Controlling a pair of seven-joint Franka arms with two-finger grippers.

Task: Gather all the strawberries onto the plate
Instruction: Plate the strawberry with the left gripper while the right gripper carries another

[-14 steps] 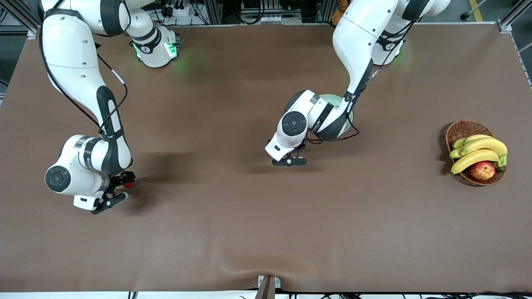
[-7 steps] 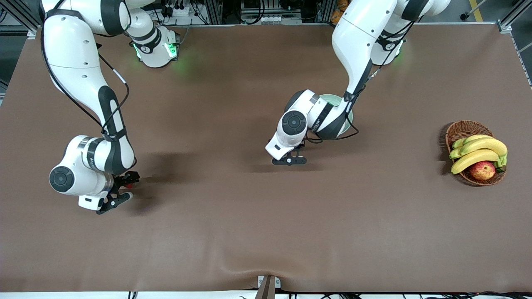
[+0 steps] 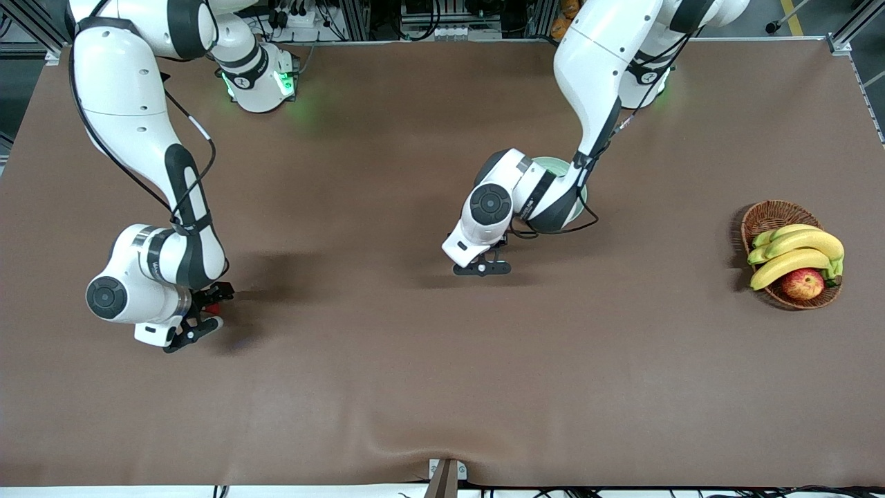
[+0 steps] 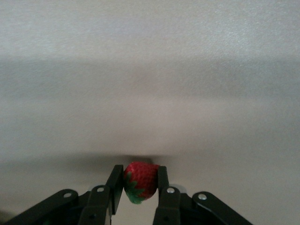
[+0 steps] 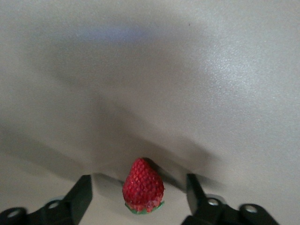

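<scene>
My left gripper (image 3: 482, 268) is low over the middle of the table, nearer the front camera than the plate. In the left wrist view its fingers (image 4: 114, 185) are shut on a small red strawberry (image 4: 140, 182) with a green cap. The pale mint plate (image 3: 555, 164) is mostly hidden under the left arm. My right gripper (image 3: 209, 311) is down at the table toward the right arm's end, open, its fingers (image 5: 80, 193) on either side of a second strawberry (image 5: 143, 186) that lies on the cloth (image 3: 216, 307). A third strawberry is out of view.
A brown wicker basket (image 3: 767, 214) with bananas (image 3: 798, 252) and an apple (image 3: 802, 283) stands toward the left arm's end of the table. Brown cloth (image 3: 415, 380) covers the table.
My right gripper has shifted a little toward the strawberry, which now sits between its open fingers. The left arm has hardly moved.
</scene>
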